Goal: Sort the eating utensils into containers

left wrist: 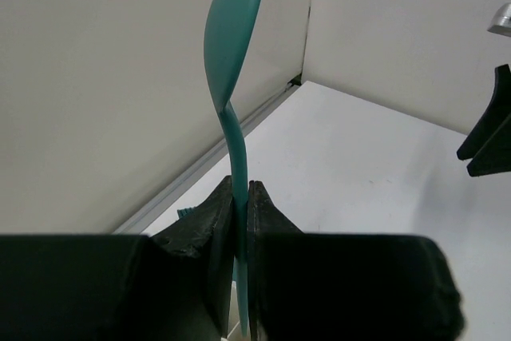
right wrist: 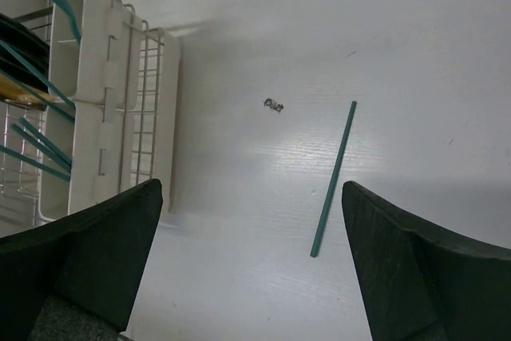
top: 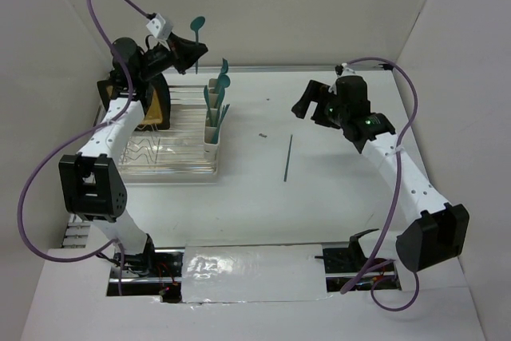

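My left gripper (top: 188, 50) is high over the back of the dish rack, shut on the handle of a teal spoon (top: 197, 25) whose bowl points up. In the left wrist view the spoon (left wrist: 231, 45) rises from between the closed jaws of that gripper (left wrist: 241, 191). The cream containers (top: 214, 122) stand in a row on the rack's right side and hold several teal utensils (top: 220, 85). One thin straight teal utensil (top: 288, 157) lies on the table. My right gripper (top: 306, 102) hovers open above the table, and this utensil (right wrist: 334, 177) lies below its right finger (right wrist: 423, 269). The containers (right wrist: 92, 93) show at the left.
The clear wire-ribbed dish rack (top: 160, 164) holds a dark plate and a yellow item (top: 156, 108) at its back. A small dark speck (top: 262, 135) lies on the table right of the rack. White walls enclose the table on three sides.
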`<state>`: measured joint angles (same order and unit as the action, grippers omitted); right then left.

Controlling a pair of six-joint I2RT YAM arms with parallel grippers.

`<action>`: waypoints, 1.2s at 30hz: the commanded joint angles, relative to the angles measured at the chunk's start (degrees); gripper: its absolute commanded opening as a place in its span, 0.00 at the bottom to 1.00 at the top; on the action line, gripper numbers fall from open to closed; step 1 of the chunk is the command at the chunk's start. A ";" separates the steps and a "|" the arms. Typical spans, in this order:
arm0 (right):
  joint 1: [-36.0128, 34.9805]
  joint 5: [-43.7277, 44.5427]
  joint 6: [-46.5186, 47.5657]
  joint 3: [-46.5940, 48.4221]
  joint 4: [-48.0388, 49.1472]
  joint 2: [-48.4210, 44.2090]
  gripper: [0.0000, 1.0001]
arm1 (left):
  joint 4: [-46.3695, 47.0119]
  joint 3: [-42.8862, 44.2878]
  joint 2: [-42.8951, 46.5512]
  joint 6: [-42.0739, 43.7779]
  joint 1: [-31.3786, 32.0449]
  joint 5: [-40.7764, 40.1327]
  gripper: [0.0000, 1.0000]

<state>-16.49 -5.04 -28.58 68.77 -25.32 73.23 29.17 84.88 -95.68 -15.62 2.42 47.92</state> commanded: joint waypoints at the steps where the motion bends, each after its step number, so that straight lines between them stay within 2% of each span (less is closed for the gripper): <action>1: 0.06 0.73 1.07 -1.01 4.93 0.15 1.00 | 10.99 -1.64 -1.09 0.76 0.57 4.99 0.06; 8: -0.03 0.20 2.47 -1.01 4.93 1.30 1.00 | 16.09 -2.53 -5.82 1.55 1.71 6.39 0.06; 15: 0.06 0.20 3.44 -0.39 4.40 1.47 1.00 | 17.33 -1.47 -10.13 -0.47 2.15 7.98 0.06; 36: -0.03 0.20 3.09 -1.54 4.93 2.53 1.00 | 21.72 -10.43 -10.67 0.15 2.42 10.35 0.05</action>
<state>-16.49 -4.97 -26.06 67.46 -23.27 75.68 45.19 74.72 -106.65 -16.80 5.17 56.77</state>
